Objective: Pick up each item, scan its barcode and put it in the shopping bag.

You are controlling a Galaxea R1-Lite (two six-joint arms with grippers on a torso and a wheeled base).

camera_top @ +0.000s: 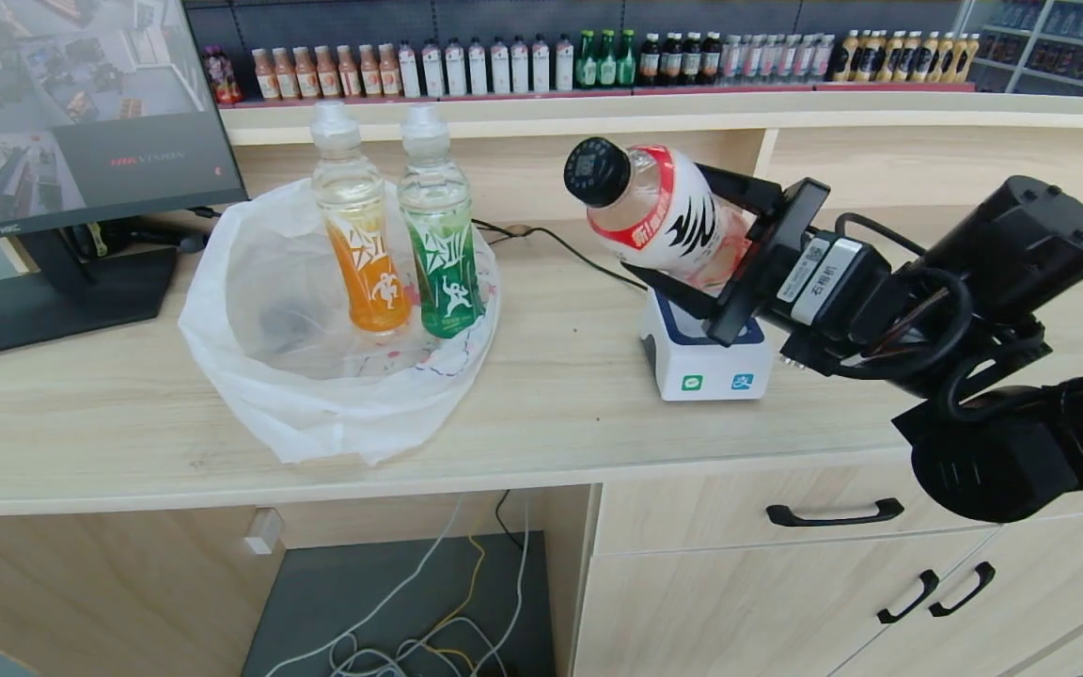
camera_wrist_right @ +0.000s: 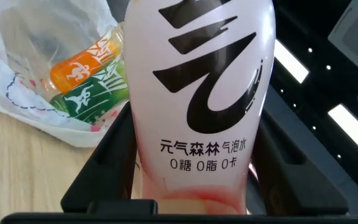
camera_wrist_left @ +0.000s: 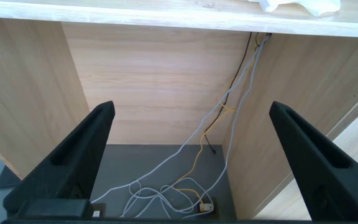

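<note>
Right hand [camera_top: 668,226] is clamped on the pink bottle [camera_top: 659,202], tilted just above the scanner [camera_top: 706,362], likely to present the barcode. Bag [camera_top: 241,282] sits left of the scanner, holding the orange bottle [camera_top: 365,244] and green bottle [camera_top: 441,244] upright. Left hand [camera_wrist_left: 191,109] is wide open and empty, below the table [camera_top: 551,404].

bare counter [camera_top: 551,376] between bag [camera_top: 250,395] and scanner [camera_top: 711,371], bottles [camera_top: 443,273] upright inside bag
</note>
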